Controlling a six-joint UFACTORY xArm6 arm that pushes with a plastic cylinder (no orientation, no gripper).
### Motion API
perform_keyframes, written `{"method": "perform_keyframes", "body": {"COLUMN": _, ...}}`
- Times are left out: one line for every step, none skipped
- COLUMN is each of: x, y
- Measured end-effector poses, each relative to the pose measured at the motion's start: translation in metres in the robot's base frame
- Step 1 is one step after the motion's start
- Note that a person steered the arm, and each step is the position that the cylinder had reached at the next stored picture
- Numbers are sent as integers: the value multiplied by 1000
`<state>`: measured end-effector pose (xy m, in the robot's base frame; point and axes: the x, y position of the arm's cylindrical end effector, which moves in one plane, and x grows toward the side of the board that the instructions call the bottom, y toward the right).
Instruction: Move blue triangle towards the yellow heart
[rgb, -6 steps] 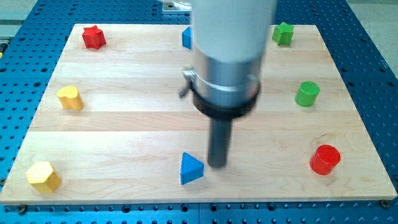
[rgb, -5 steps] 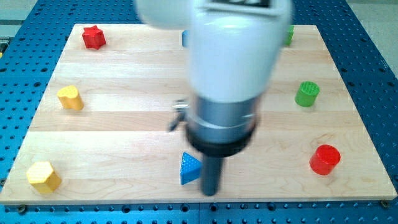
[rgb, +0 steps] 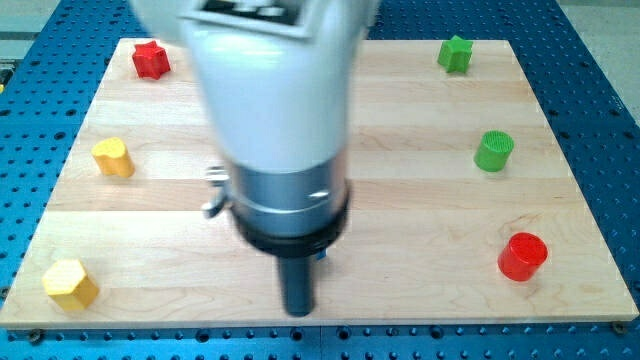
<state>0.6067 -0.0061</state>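
Observation:
My tip (rgb: 298, 312) rests near the board's bottom edge, a little left of centre. The blue triangle is almost fully hidden behind the rod and the arm's dark collar. Only a small blue sliver (rgb: 320, 255) shows just right of the rod, above the tip. I cannot tell whether the tip touches it. The yellow heart (rgb: 113, 157) sits at the view's left, well up and left of my tip.
A yellow hexagon (rgb: 70, 283) lies at the bottom left and a red star (rgb: 151, 60) at the top left. A green star (rgb: 455, 52), a green cylinder (rgb: 493, 150) and a red cylinder (rgb: 522, 256) stand along the right side. The arm's body hides the board's top middle.
The arm swung to the view's left and slightly down. My tip went from the triangle's right side to the bottom edge, and the arm now covers the triangle.

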Motion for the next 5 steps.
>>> {"method": "perform_keyframes", "body": {"x": -51, "y": 17}}
{"method": "perform_keyframes", "body": {"x": -77, "y": 9}}
{"method": "perform_keyframes", "body": {"x": -40, "y": 4}}
{"method": "perform_keyframes", "body": {"x": -23, "y": 0}}
{"method": "perform_keyframes", "body": {"x": -64, "y": -29}}
